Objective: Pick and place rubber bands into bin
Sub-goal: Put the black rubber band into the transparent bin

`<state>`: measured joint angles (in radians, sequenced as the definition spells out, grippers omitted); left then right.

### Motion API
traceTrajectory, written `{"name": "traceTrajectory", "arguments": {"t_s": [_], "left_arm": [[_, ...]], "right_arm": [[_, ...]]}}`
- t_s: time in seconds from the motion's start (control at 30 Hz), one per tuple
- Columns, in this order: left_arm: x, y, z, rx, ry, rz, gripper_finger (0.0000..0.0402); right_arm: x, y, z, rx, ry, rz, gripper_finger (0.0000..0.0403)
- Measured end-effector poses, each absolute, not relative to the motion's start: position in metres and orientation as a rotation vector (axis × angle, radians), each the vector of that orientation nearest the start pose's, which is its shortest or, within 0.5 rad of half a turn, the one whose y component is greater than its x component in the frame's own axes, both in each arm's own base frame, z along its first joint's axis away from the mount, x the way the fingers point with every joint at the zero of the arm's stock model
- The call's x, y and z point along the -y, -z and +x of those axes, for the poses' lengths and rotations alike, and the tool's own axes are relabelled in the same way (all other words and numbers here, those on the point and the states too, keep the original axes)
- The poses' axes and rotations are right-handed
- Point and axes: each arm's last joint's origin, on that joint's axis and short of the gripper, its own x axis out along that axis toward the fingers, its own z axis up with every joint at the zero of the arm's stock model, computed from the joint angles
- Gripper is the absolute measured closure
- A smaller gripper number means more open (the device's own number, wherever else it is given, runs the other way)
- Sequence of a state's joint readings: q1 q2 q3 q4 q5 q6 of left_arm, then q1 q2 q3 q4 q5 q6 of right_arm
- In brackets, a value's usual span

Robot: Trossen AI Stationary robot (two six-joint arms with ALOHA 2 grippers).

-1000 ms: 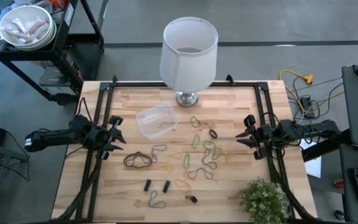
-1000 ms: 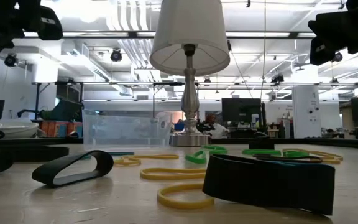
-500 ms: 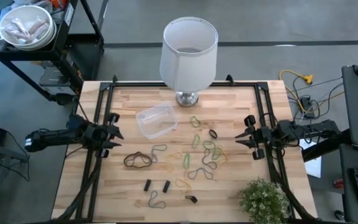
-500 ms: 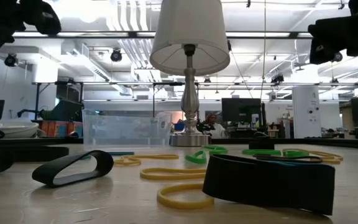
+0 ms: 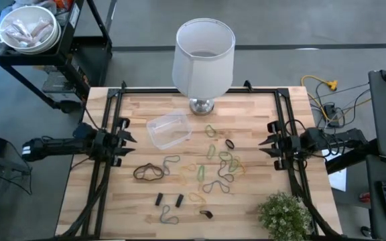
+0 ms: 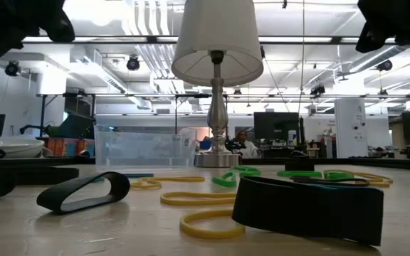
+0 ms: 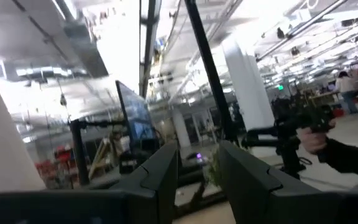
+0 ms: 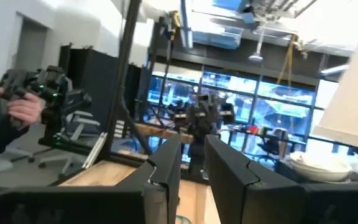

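The bin (image 5: 168, 130) sat left of the lamp base (image 5: 202, 105); rubber bands (image 5: 214, 167) (loose) lay right of the bin. Left gripper (image 5: 124, 138) and right gripper (image 5: 268, 144) flanked it, jaws slightly apart, empty.

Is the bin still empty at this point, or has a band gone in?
Empty: the bin shows only bare wood through it, and the rubber bands all lie outside.

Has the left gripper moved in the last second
Yes. The left gripper has risen a little; the bin stayed put.
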<state>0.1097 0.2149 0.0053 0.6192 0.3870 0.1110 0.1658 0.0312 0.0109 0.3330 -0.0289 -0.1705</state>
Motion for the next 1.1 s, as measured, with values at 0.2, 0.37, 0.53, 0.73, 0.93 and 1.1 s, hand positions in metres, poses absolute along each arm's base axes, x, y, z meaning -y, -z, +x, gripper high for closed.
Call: {"name": "traceTrajectory", "arguments": {"t_s": [0.2,0.37,0.53,0.73,0.93,1.1], "left_arm": [[-0.001,-0.197,0.114,0.296,0.261,0.179,0.0297],[0.0,-0.2,0.126,0.221,0.271,0.158,0.0297],[0.005,-0.2,0.142,0.14,0.257,0.185,0.0297],[0.014,-0.208,0.163,-0.061,0.173,0.268,0.0297],[0.033,-0.22,0.183,-0.27,0.058,0.378,0.0297],[0.061,-0.233,0.187,-0.396,-0.049,0.481,0.0297]], "right_arm": [[-0.018,-0.197,0.1,0.314,-0.18,-0.207,0.0335],[-0.018,-0.207,0.117,0.191,-0.096,-0.229,0.0335],[-0.019,-0.222,0.15,-0.04,0.046,-0.291,0.0335],[-0.024,-0.244,0.2,-0.397,0.125,-0.347,0.0335],[-0.031,-0.25,0.243,-0.597,0.102,-0.382,0.0335],[-0.034,-0.251,0.261,-0.706,0.109,-0.347,0.0335]]}}
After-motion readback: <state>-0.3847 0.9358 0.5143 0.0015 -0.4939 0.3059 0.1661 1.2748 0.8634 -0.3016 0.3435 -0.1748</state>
